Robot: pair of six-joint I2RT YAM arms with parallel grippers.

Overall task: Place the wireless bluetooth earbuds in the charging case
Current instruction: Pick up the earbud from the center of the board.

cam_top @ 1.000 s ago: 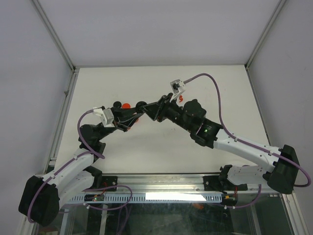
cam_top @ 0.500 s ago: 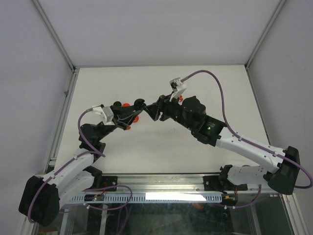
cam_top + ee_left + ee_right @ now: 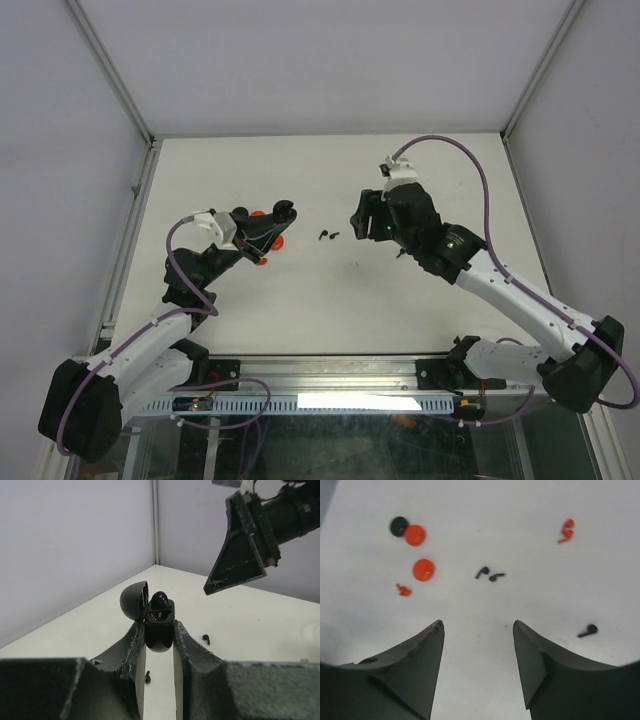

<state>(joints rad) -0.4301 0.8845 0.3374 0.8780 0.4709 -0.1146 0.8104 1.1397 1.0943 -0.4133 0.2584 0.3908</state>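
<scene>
Now: fetching the next earbud

Left gripper (image 3: 159, 639) is clamped on the open charging case (image 3: 159, 617), held up left of the middle of the table (image 3: 300, 290). Right gripper (image 3: 477, 626) hangs spread and empty (nothing between its fingers) over a black earbud (image 3: 481, 572) and its neighbour (image 3: 497, 576) mid-table. The next move, I judge, calls for descending to pinch one.

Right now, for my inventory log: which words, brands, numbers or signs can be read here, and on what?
None legible in any view.
The charging case in the left tool shows no marking.
The loose earbuds are too small to tell.
</scene>
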